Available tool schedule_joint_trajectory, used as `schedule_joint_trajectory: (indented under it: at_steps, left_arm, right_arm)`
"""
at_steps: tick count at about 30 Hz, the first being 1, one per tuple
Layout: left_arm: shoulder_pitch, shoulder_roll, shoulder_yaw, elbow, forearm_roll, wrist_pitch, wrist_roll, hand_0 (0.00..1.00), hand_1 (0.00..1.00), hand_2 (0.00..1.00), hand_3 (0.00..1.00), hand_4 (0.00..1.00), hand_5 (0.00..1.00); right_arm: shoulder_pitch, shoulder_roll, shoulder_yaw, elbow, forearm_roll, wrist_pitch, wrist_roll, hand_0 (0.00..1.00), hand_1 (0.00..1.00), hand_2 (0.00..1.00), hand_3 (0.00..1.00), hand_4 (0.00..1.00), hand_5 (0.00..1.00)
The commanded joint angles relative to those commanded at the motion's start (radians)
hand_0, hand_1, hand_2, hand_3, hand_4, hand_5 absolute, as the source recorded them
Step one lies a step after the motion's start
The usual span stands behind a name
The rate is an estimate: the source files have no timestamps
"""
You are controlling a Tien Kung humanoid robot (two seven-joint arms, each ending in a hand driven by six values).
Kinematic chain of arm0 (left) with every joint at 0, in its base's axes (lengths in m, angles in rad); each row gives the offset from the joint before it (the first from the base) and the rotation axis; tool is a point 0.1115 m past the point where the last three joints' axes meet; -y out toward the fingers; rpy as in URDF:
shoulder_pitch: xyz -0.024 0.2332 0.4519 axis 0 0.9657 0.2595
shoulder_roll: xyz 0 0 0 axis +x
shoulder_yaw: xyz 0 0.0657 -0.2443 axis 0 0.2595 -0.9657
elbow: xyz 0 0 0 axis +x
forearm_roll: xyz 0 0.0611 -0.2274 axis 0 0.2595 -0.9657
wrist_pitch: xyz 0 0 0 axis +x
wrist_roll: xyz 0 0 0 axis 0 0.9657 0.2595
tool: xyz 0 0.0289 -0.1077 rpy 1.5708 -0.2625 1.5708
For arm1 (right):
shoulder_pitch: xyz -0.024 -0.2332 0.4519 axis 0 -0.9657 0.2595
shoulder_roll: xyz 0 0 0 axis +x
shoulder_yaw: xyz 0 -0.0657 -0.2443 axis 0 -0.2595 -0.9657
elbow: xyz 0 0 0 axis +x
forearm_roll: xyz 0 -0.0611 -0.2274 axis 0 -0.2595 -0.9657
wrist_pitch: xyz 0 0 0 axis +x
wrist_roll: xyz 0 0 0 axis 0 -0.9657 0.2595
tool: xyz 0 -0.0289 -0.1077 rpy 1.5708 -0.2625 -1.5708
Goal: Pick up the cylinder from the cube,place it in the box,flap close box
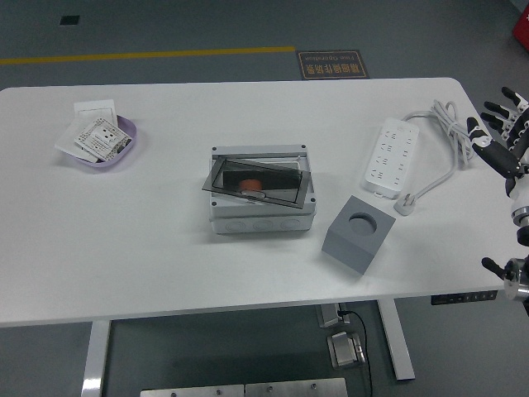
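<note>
- A shallow lilac plastic bowl (124,145) sat near the far left of the white table (165,240), holding white printed cards (97,136); a white rectangular wall-switch plate (94,108) lay just behind it, touching the bowl's rim.
- At the table's middle stood a light grey plastic junction box (262,217). A dark, see-through flat lid (258,181) lay slightly askew over its opening, its corners overhanging the rim.
- Through that lid showed the small orange-red cylinder (250,184), lying inside the box.
- Just right of the box, near but apart, stood a grey cube with a round hole in its top (357,234), turned corner-on to the near edge; the hole held nothing.
- Beyond the cube lay a white power strip (385,156), its white cable (446,132) looping toward the right edge and its plug (404,203) resting near the cube.
- The black right hand (501,129) hung at the picture's right edge, beyond the table's end, fingers spread and empty, well apart from the box.
</note>
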Motion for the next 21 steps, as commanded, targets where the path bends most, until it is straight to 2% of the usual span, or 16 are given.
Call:
schedule_joint_trajectory:
  at_steps: [4, 5, 11, 12, 17, 18, 21]
  left_arm:
    - [0.005, -0.005, -0.033, 0.0, 0.03, 0.0, 0.008, 0.64, 0.67, 0.548, 0.556, 0.478, 0.07]
    - [0.005, -0.006, -0.037, 0.0, 0.034, 0.0, 0.008, 0.64, 0.67, 0.548, 0.556, 0.481, 0.073]
    - [-0.002, -0.007, -0.033, 0.0, 0.03, 0.0, 0.002, 0.64, 0.67, 0.548, 0.556, 0.481, 0.073]
    - [-0.003, -0.007, -0.031, 0.0, 0.027, 0.0, 0.0, 0.64, 0.669, 0.548, 0.556, 0.48, 0.073]
    - [-0.005, -0.008, -0.03, 0.0, 0.027, 0.0, -0.002, 0.64, 0.669, 0.548, 0.556, 0.48, 0.073]
    - [-0.004, -0.009, -0.032, 0.0, 0.029, -0.001, -0.002, 0.64, 0.67, 0.548, 0.556, 0.481, 0.074]
    - [-0.003, -0.012, -0.035, 0.0, 0.033, -0.001, 0.0, 0.64, 0.67, 0.548, 0.556, 0.481, 0.074]
  right_arm:
    - [0.01, -0.003, -0.011, -0.011, -0.006, 0.003, 0.007, 0.832, 0.734, 0.716, 0.82, 0.716, 0.123]
    - [0.012, -0.005, -0.015, -0.01, -0.006, 0.004, 0.009, 0.812, 0.711, 0.702, 0.816, 0.778, 0.137]
    - [0.014, -0.012, -0.033, 0.004, 0.003, 0.007, 0.026, 0.812, 0.711, 0.702, 0.816, 0.778, 0.137]
    - [0.013, -0.013, -0.036, 0.007, 0.007, 0.007, 0.029, 0.866, 0.749, 0.737, 0.857, 0.968, 0.285]
    - [0.008, -0.015, -0.047, 0.016, 0.04, 0.018, 0.055, 0.866, 0.749, 0.737, 0.857, 0.968, 0.285]
    - [0.008, -0.016, -0.048, 0.017, 0.048, 0.023, 0.06, 0.87, 0.759, 0.745, 0.869, 0.998, 0.33]
    - [0.004, -0.019, -0.048, 0.021, 0.065, 0.034, 0.069, 0.87, 0.759, 0.745, 0.869, 0.998, 0.33]
